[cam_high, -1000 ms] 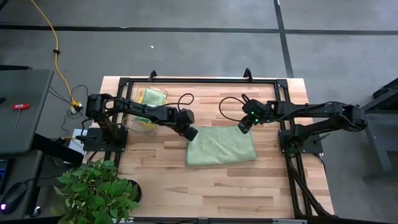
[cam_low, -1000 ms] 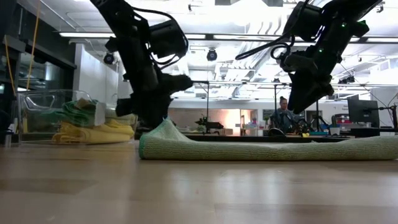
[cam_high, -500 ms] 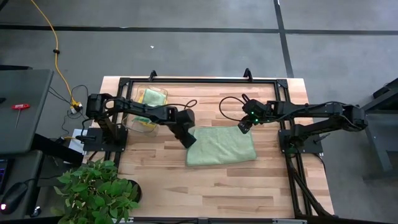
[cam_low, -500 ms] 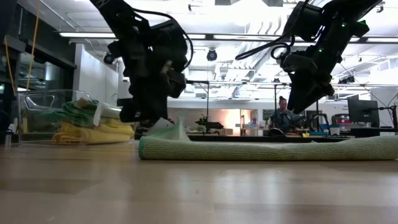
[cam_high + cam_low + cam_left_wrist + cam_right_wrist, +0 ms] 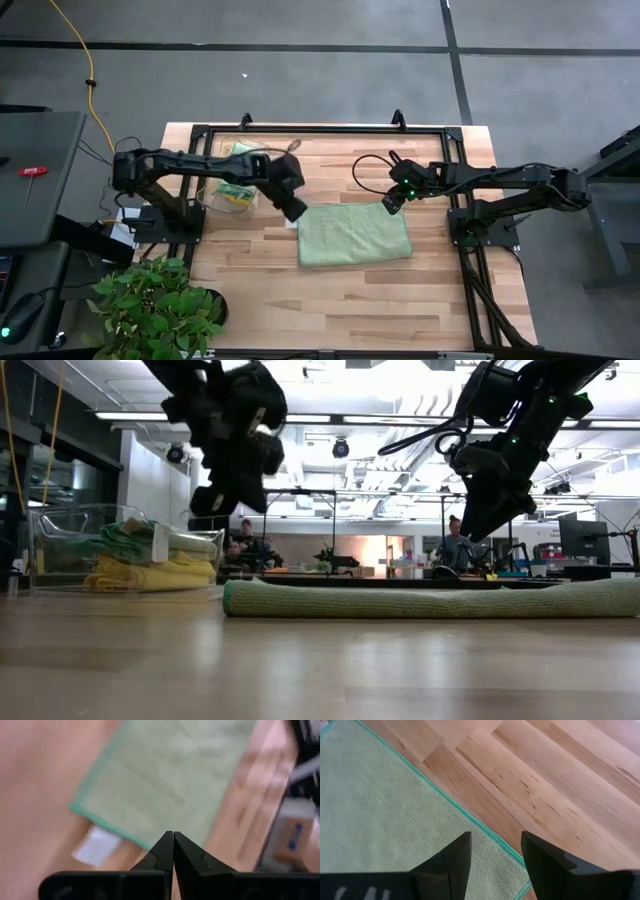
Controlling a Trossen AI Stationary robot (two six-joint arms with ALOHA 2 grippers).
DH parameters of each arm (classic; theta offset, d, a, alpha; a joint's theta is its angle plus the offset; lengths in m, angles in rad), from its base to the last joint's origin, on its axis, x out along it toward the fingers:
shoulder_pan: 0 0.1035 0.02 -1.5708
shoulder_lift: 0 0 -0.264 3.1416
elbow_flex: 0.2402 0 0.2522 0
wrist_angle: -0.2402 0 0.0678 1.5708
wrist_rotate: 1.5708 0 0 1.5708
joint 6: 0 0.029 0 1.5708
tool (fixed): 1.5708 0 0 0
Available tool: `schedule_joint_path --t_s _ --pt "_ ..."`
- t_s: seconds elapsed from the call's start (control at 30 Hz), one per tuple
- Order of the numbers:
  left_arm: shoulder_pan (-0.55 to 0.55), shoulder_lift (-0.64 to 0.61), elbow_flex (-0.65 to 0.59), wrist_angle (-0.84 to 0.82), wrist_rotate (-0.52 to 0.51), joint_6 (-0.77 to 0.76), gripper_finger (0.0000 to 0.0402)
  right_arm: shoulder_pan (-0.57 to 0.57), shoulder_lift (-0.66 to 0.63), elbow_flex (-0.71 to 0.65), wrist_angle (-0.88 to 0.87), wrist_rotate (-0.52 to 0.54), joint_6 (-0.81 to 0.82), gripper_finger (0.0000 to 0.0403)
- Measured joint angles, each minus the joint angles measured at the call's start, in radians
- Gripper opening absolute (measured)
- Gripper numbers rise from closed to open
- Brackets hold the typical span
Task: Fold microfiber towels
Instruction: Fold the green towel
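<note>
Since the earlier frame, left gripper (image 5: 295, 208) has lifted clear of the green towel's corner, fingers together. Green towel (image 5: 354, 235) lies folded flat mid-table. Right gripper (image 5: 393, 203) hovers at its far corner, fingers apart, empty. Remaining towels (image 5: 238, 160) sit in the clear bin (image 5: 262, 148); judged early-to-mid task.

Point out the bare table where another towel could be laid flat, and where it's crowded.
Bare wood runs along the near table edge, between the folded green towel and the plant. A smaller patch lies behind the towel. Crowded: the clear bin of towels, and the towel's far corners beneath the left pincer and right pincer.
</note>
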Motion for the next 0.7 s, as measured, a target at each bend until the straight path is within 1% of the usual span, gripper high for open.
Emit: schedule_joint_path --t_s 0.1,0.17,0.27,0.33,0.4,0.47,0.53,0.6,0.7 --pt "0.004 -0.058 -0.001 -0.005 -0.12 0.0 0.0 0.0 0.0 0.0 0.016 0.0 0.003 0.0165" --pt "-0.005 -0.07 0.0 0.0 -0.188 0.0 0.0 0.0 0.0 0.0 0.027 0.0 0.003 0.0165" --pt "-0.017 -0.061 -0.001 0.008 -0.219 -0.001 0.0 0.0 0.0 0.0 0.035 -0.001 0.033 0.0165" --pt "-0.032 -0.036 -0.001 0.049 -0.231 -0.024 0.0 0.0 0.0 0.0 0.03 -0.005 0.057 0.0165" --pt "-0.055 -0.014 -0.002 0.085 -0.277 -0.049 0.0 0.0 0.0 0.0 0.023 -0.019 0.062 0.0165" --pt "-0.09 0.0 -0.002 0.159 -0.322 -0.051 0.0 0.0 0.0 0.0 0.014 -0.049 0.056 0.0165" --pt "-0.14 0.011 -0.002 0.221 -0.351 -0.005 0.0 0.0 0.0 0.0 0.001 -0.109 0.056 0.0165" --pt "-0.206 0.011 -0.002 0.284 -0.377 0.092 0.0 0.009 0.0 0.0 0.002 -0.179 0.044 0.0165" --pt "-0.31 0.009 -0.001 0.325 -0.456 0.223 0.0 0.047 0.0 0.0 0.007 -0.25 -0.009 0.0165"
